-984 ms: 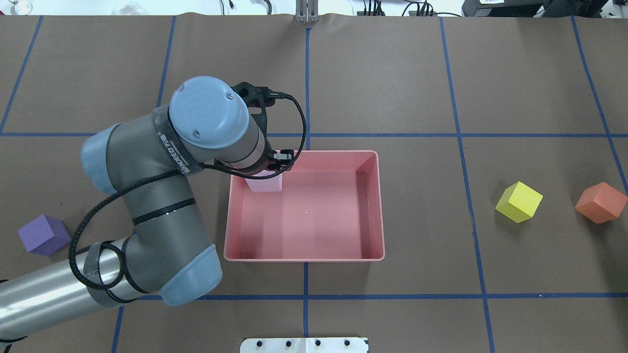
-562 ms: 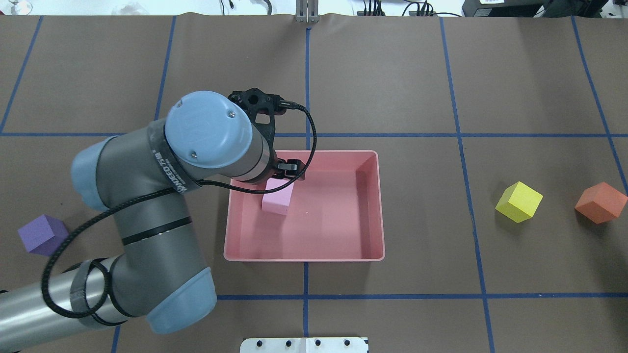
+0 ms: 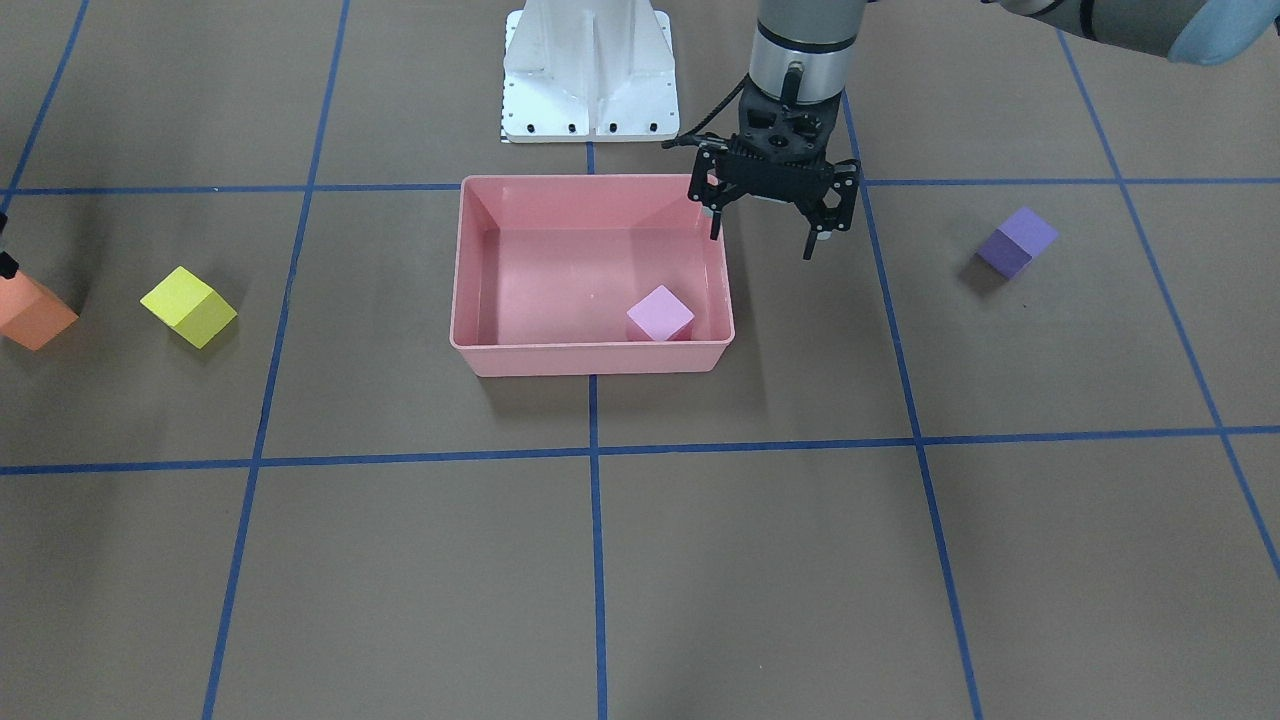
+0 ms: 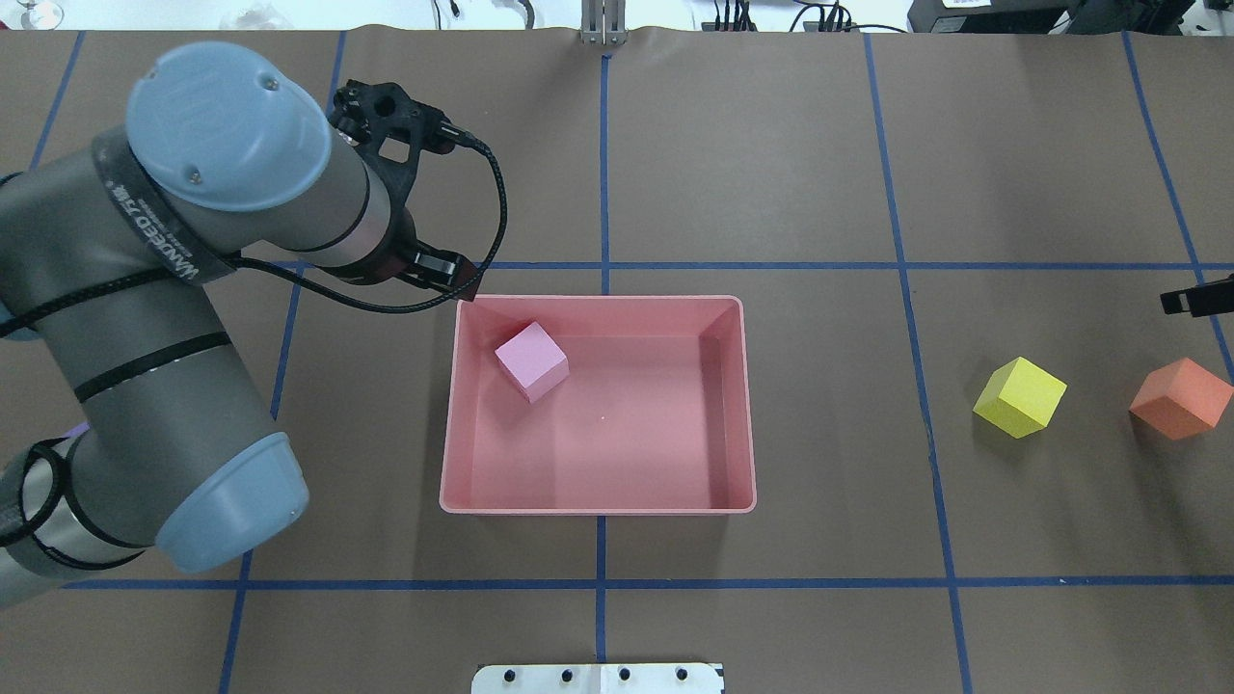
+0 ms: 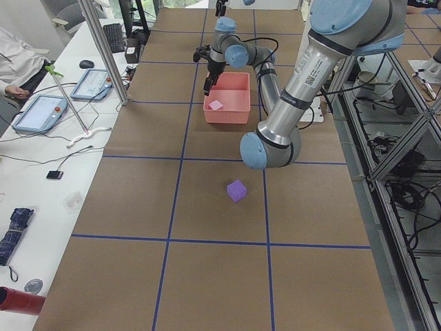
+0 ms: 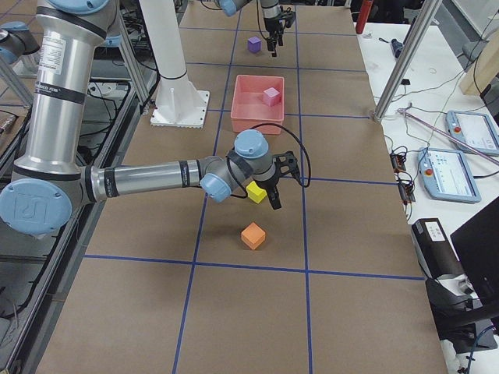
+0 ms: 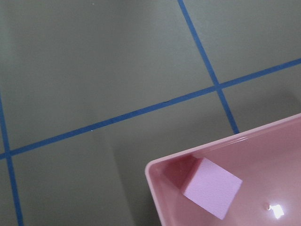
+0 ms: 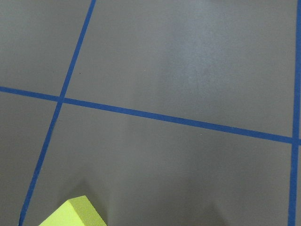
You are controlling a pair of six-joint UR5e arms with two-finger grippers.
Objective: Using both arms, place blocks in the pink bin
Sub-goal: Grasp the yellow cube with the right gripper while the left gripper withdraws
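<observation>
Exterior front-facing: your left end effector (image 3: 763,244) hangs released, empty, the bin (image 3: 590,358) close below it; sweep low toward the yellow cube and you'd clip its rim.

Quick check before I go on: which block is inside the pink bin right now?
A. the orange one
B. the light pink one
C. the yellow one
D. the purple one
B: the light pink block lies on the floor of the pink bin, while the yellow block, orange block and purple block sit on the table outside it.
</observation>
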